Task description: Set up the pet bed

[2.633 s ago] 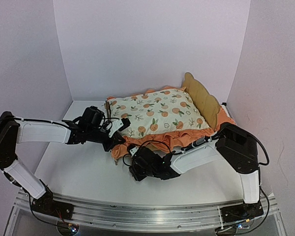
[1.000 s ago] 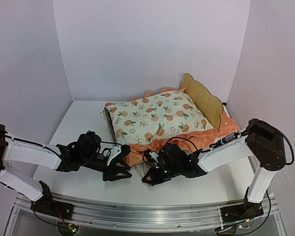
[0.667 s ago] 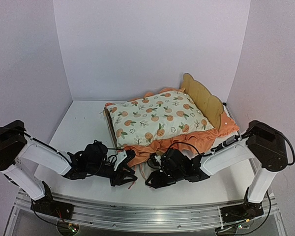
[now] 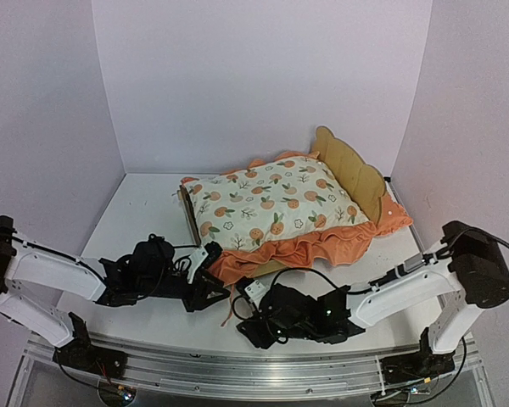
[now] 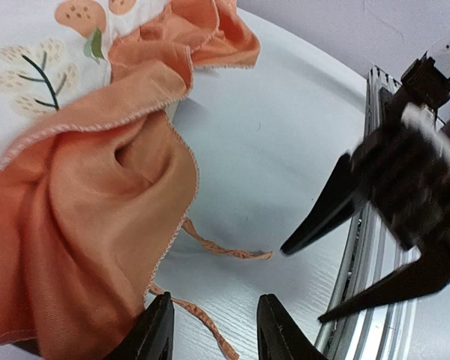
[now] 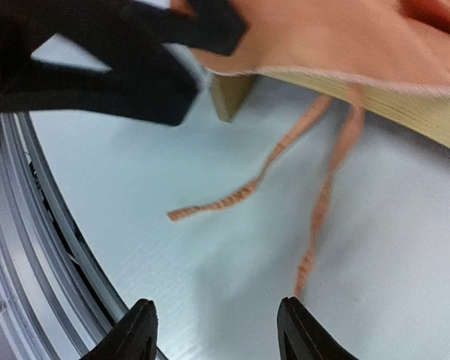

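The pet bed [image 4: 349,168] sits toward the table's far right. Its pale plywood headboard, cut in rounded scallops, stands upright at the right end. A puffy orange-print mattress pad [image 4: 271,202] covers the frame, and its soft ruffled orange skirt spills over the near rail. Two thin orange ties [image 6: 244,189] trail onto the white, faintly grained table [image 4: 144,212]. The left gripper [image 5: 214,334] and right gripper [image 6: 217,330] sit low near the ruffle, facing each other, each with jaws apart and holding nothing.

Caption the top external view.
Left gripper and right gripper hover low before the light plywood pet bed, orange-print ruffled mattress pad draped over it.
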